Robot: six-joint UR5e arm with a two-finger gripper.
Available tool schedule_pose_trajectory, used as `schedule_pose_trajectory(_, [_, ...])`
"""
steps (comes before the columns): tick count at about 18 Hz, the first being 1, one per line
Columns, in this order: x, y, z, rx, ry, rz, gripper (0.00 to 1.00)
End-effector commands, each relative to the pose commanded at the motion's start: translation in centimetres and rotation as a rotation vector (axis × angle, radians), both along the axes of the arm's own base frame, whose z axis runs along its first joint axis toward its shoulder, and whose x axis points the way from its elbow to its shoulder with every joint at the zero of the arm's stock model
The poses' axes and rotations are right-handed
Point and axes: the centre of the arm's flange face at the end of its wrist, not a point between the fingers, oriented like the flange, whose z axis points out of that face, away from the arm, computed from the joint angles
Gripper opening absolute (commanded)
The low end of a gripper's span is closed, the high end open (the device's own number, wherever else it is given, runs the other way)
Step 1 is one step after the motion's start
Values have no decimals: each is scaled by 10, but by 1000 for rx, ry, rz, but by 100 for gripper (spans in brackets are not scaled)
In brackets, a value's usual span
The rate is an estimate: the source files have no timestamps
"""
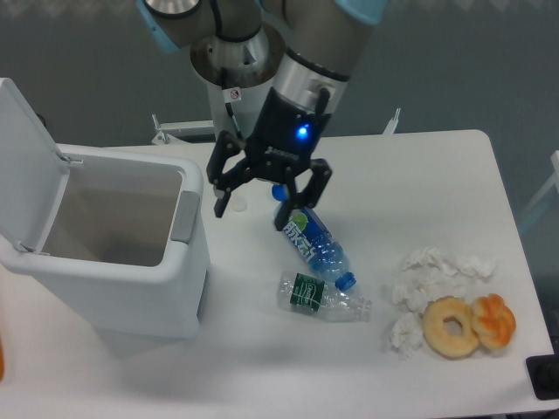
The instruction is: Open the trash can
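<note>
Trash can [113,288] lid already up; gripper [259,208] hangs w/ fingers spread wide, holding nothing.

Can sits at table's [437,166] left side, to the left of the gripper and just beside it; its grey push tab [184,216] faces the gripper, near the closer fingertip but apart from it. Lid [24,166] stands raised at the far-left edge, hinged there, so the cavity shows open and looks empty. Judged: task looks done, gripper only needs to clear off. Can is white smooth plastic, boxy w/ rounded corners. Right of gripper: blue-capped clear bottle [313,243] lying slantwise, second clear crinkled bottle [323,297] on its side below it, crumpled white tissues [432,275], one ring-shaped donut, one bread bun.
</note>
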Motion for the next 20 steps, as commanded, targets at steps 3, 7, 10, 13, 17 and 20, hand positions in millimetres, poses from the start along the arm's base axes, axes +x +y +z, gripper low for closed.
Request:
schedule_pose_trajectory(3, [-22,-5,-25,-41,20,-14,100])
schedule_pose_trajectory(7, [-49,-19,-56,-222,107,10,100])
schedule_pose_trajectory(10, [-61,-23,-75,-321,174,-43,100])
schedule_pose_trajectory(13, [-70,-32,-91,-402,239,-132,100])
schedule_pose_trajectory(17, [-119,-75,-126,-537,299,-244,100])
schedule_pose_trajectory(20, [-143,-99,-131,-548,335,-337,100])
